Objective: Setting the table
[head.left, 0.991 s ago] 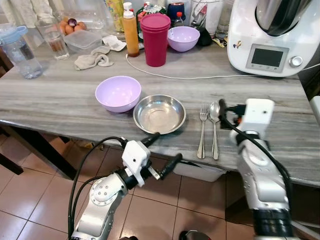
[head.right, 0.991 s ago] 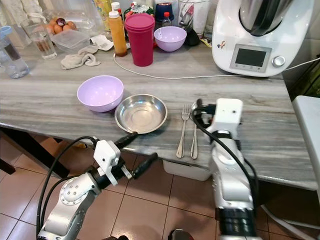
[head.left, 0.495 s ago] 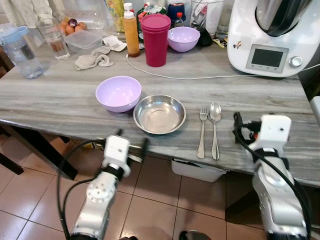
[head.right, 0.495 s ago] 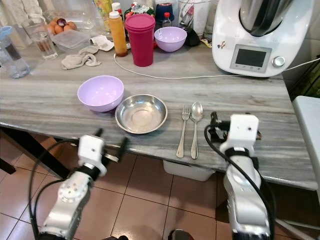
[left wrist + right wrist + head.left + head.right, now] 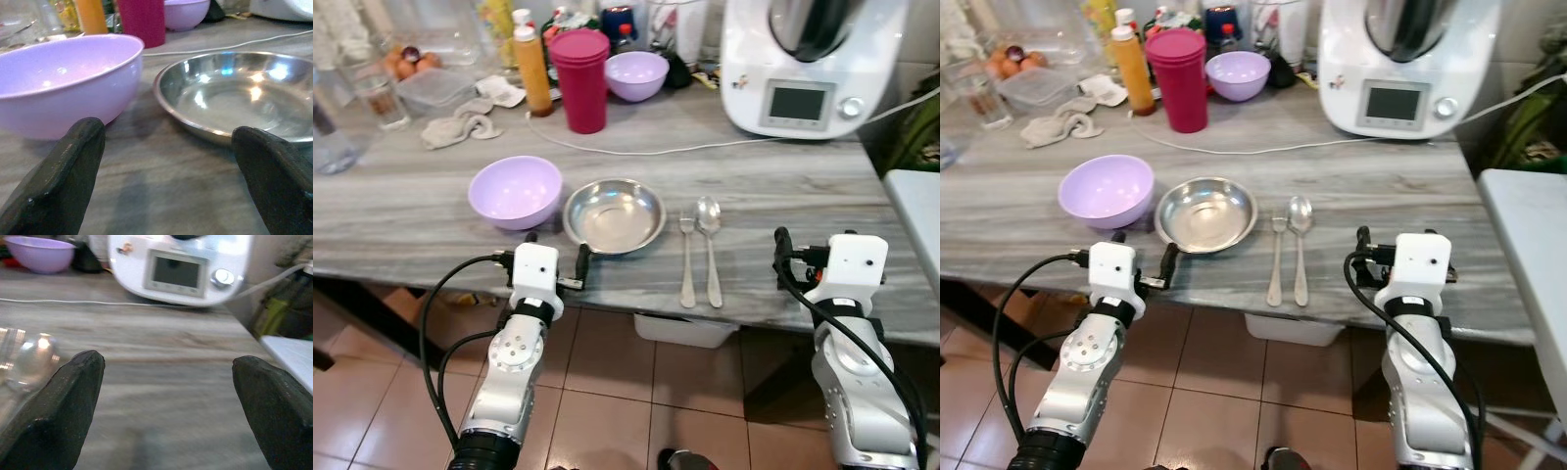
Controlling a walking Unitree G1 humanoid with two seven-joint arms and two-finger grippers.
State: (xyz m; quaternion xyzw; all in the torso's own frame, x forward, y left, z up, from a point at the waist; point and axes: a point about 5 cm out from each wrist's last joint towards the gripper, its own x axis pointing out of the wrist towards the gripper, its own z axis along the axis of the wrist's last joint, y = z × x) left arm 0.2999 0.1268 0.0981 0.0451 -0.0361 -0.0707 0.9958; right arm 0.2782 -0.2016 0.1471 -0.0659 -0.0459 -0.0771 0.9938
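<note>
Both grippers are empty, their black fingers spread wide. The left gripper (image 5: 555,262) sits level with the near edge of the table (image 5: 783,186), its fingers pointing at the gap between a lilac bowl (image 5: 516,191) and a steel dish (image 5: 613,214). From the left wrist, one fingertip (image 5: 61,171) lines up under the bowl and the other under the dish rim. The right gripper (image 5: 781,257) hovers over the table's near edge, just right of the cutlery, fingers aimed across bare wood toward a white kitchen machine (image 5: 813,61).

The bowl and dish rest side by side, almost touching. To the dish's right lie a fork (image 5: 687,258) and a spoon (image 5: 709,247), parallel, handles toward the robot.

The steel dish looks light, stiff and slick; its thin raised rim at the near side seems the best place to pinch. The plastic bowl is probably light and slightly flexible, best held over its rim wall. The flat, smooth cutlery would likely be hard to lift; gripping across the narrow handle should work.

Further back stand a red cup stack (image 5: 579,78), an orange bottle (image 5: 529,70), a second lilac bowl (image 5: 637,74) and a crumpled cloth (image 5: 452,127).
</note>
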